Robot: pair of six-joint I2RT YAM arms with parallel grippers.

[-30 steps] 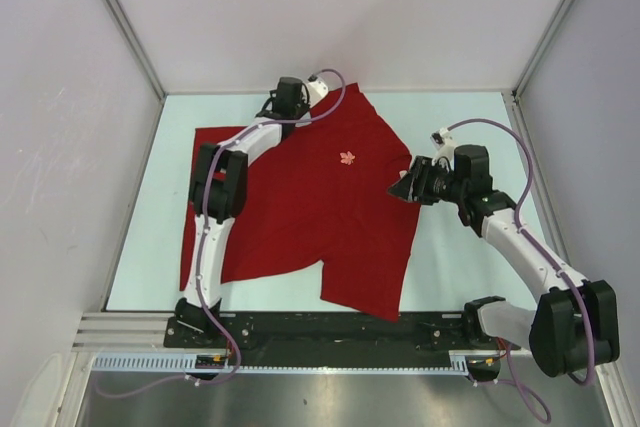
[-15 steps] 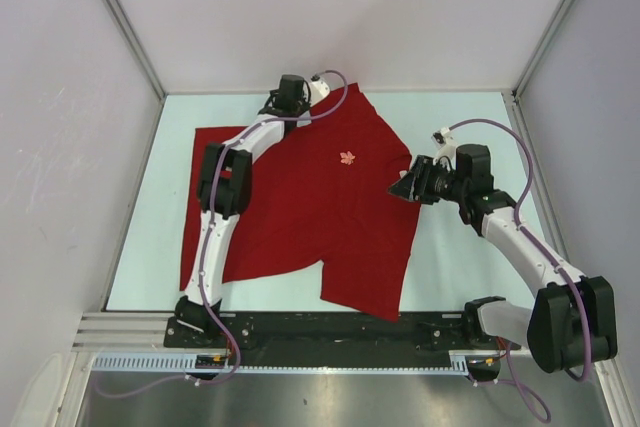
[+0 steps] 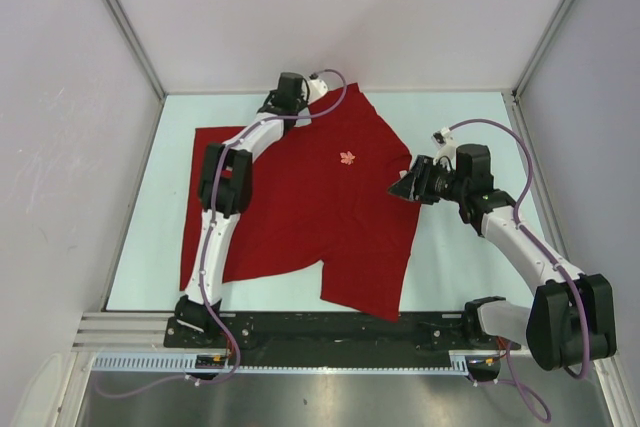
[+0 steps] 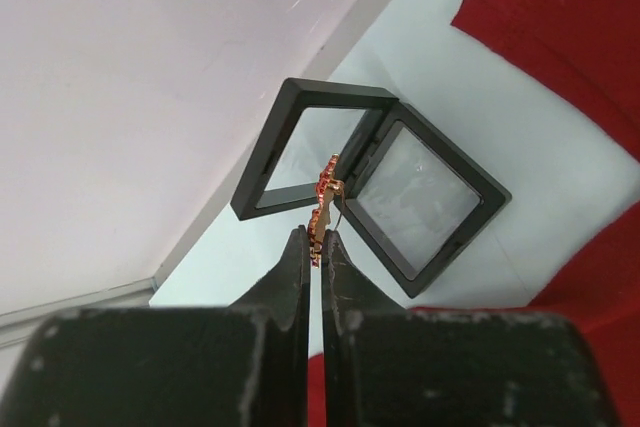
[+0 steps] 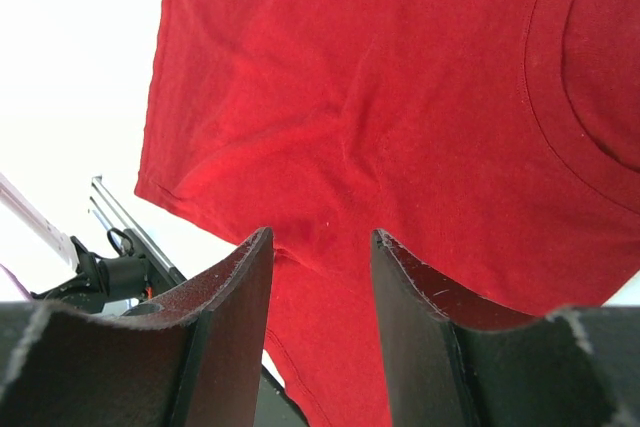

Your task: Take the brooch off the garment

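The jaws of the left gripper (image 3: 288, 95) are too small to read from above, where that arm reaches to the far edge of the pale table (image 3: 460, 107), over the top hem of the red garment (image 3: 300, 217) spread flat across the middle. The right gripper (image 3: 402, 189) hangs at the cloth's right edge, jaws parted. A small pinkish leaf shape (image 3: 347, 158) sits on the chest (print or pin, I cannot tell). From the left wrist, the left gripper's (image 4: 320, 242) jaws are pressed nearly together on a gold-and-red brooch (image 4: 325, 209), pinched edge-on and held clear of the garment (image 4: 560, 27), which fills the right corners. Beyond the brooch lies a black box (image 4: 420, 197), hinged wide open with clear panels, on the table by the wall. From the right wrist, the right gripper (image 5: 320, 247) stands with a fair gap between its jaws and nothing in it. The wrinkled garment (image 5: 400, 97) lies beneath, its collar seam curving at the right.
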